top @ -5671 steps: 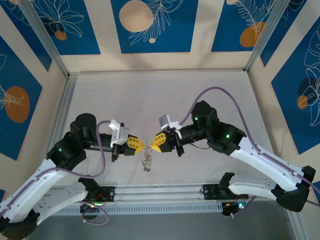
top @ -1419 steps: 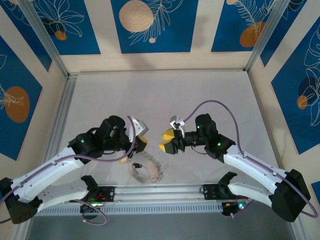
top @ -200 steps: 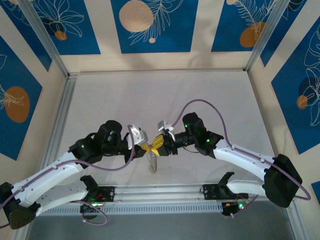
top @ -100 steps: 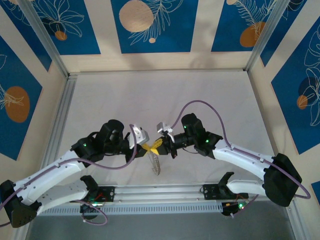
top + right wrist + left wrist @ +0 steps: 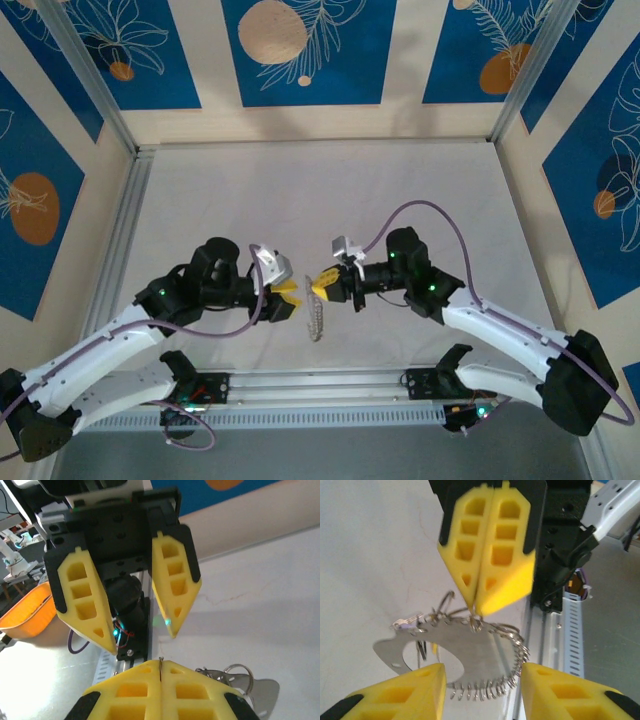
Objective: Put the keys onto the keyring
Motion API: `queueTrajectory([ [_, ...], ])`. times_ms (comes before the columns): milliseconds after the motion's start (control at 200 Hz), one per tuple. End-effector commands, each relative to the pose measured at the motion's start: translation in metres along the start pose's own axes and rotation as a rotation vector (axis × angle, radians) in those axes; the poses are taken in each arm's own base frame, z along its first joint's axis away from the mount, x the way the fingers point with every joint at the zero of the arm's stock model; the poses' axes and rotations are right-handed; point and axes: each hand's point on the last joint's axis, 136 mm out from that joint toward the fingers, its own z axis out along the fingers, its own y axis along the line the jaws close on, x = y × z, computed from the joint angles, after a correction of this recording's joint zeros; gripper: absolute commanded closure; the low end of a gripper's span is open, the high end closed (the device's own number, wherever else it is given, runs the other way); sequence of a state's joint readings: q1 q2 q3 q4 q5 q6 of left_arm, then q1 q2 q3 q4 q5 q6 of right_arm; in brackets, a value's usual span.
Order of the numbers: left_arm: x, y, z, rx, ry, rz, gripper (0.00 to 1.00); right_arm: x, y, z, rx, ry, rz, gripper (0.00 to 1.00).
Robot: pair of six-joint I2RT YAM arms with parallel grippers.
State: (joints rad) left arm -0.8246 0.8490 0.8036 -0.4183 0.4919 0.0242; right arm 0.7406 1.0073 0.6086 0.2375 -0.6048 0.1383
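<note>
The right claw (image 5: 476, 611) is pinched fully shut on a thin wire loop at the top of the keyring (image 5: 490, 655), its yellow fingers pressed flat together. The keyring hangs below those tips. It is a pale flat band with a round hole, edged along its lower side with a row of small silvery wire rings, and several small wire rings bunch at the grip. A tiny pale lilac key (image 5: 404, 625) sits at the band's upper left end among the wire rings; whether it is threaded on cannot be told. The left claw (image 5: 140, 639) faces the right one tip to tip, just beside it, with its fingers well apart and nothing between them. In its own camera its two fingers stand to either side of the band's lower part. From above, both claws meet over the near middle of the desk (image 5: 300, 190), and the keyring dangles just under them, near the front rail (image 5: 320, 385).
</note>
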Motion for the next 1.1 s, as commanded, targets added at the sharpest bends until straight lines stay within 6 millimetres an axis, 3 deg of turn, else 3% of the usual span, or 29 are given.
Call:
queueTrajectory([
  [0,-0.03,-0.017,-0.013,0.072,-0.09,0.027,0.58,-0.025,0.022,-0.009,-0.058,-0.073,-0.092,1.0],
  [340,-0.087,-0.032,-0.03,0.118,-0.254,0.126,0.56,-0.06,0.048,-0.015,-0.106,-0.137,-0.221,1.0],
  [555,-0.087,-0.027,-0.018,0.13,-0.221,0.102,0.6,-0.069,0.055,-0.016,-0.117,-0.164,-0.25,1.0],
  [1095,-0.066,-0.023,-0.009,0.131,-0.156,0.048,0.63,-0.07,0.045,-0.021,-0.066,-0.202,-0.26,1.0],
])
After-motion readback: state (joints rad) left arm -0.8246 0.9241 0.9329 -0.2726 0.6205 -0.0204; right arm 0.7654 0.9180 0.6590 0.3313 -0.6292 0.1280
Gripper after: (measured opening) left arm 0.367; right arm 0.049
